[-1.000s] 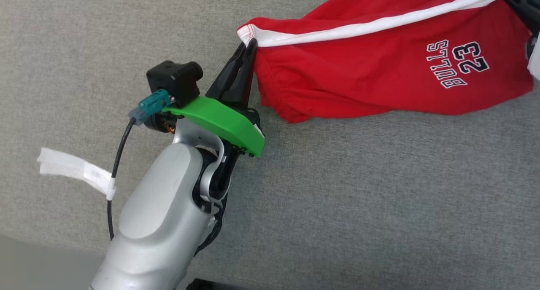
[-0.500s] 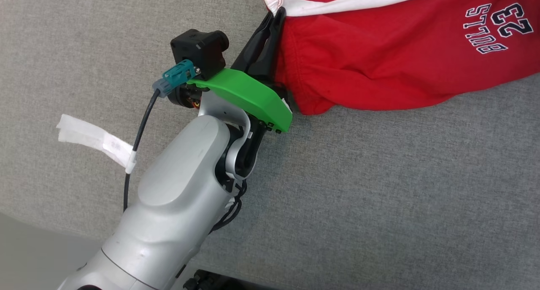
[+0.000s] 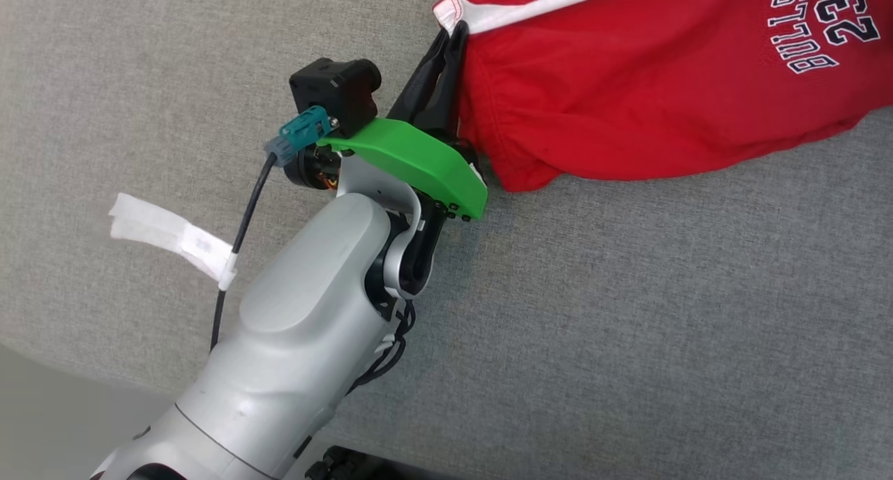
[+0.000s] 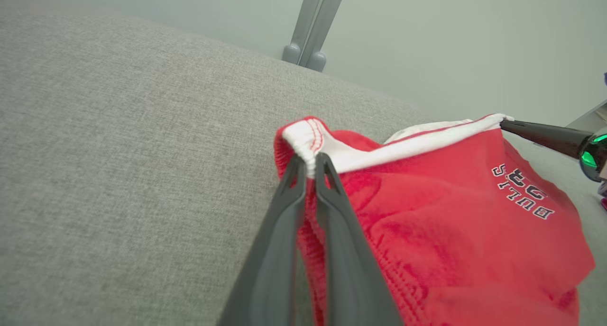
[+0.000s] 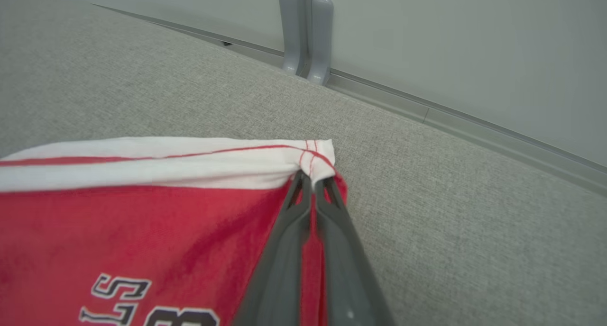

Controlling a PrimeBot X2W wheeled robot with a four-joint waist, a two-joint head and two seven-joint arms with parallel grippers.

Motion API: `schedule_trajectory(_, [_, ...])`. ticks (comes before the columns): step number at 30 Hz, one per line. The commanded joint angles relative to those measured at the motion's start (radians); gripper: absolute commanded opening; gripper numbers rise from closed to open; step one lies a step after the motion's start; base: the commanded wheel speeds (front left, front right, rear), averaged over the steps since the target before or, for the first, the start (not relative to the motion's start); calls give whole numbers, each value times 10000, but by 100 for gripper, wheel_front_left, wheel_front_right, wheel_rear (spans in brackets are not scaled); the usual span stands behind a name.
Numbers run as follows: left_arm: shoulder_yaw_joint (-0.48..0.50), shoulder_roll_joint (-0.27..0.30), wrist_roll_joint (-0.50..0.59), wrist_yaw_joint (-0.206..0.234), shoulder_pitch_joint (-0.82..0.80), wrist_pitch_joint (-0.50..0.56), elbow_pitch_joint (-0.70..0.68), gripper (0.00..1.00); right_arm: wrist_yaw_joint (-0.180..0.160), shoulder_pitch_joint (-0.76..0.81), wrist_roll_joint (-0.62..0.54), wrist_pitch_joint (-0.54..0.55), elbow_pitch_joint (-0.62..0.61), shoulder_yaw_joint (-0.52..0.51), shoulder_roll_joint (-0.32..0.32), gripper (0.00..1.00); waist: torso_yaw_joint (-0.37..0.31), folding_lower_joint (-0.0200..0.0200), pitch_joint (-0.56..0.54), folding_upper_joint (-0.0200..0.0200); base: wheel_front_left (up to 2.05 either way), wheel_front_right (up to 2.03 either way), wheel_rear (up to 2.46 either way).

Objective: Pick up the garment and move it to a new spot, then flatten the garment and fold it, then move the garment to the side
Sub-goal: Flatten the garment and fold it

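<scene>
Red garment (image 3: 628, 96): one, pinched at opposite corners by left gripper (image 3: 450, 33) and right gripper (image 5: 313, 180); lately shifted up-right in your head view, so relocation likely underway

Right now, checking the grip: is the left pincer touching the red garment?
Touching. Left wrist view shows the left pincer shut on the red garment at its white waistband corner.

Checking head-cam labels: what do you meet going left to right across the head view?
white tape tag → teal connector → left gripper → red garment, pinched at its corner by that gripper → BULLS 23 print
</scene>
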Motion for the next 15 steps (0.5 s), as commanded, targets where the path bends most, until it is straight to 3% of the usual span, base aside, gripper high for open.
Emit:
schedule_trajectory(1, [-21, 17, -18, 135, -180, -82, 69, 22, -4, -144, -168, -270, 124, -30, 44, 81, -29, 0, -9, 0, 0, 0, 0])
schedule_trajectory(2, [-7, 20, -4, 201, -197, -138, 101, 44, -4, -170, -223, -378, 257, -89, 100, 100, -43, 0, -17, 0, 0, 0, 0])
schedule_trajectory(3, [-20, 20, -5, 228, -187, -175, 134, 93, -4, -165, -237, -450, 382, -95, 206, 100, -68, 0, -31, 0, 0, 0, 0])
schedule_trajectory(4, [-33, 17, -43, 237, -154, -203, 148, 100, -3, -132, -203, -450, 449, -63, 271, 100, -93, 0, -40, 0, 0, 0, 0])
schedule_trajectory(12, [329, 514, 331, 624, 552, -444, -353, 100, -6, 262, -227, -1216, 231, -317, 321, 100, -483, 0, -208, 0, 0, 0, 0])
schedule_trajectory(15, [874, 842, 1011, 999, 1233, -530, -1454, 100, -3, 821, 12, -499, -204, 0, 447, 100, -644, 0, -241, 0, 0, 0, 0])
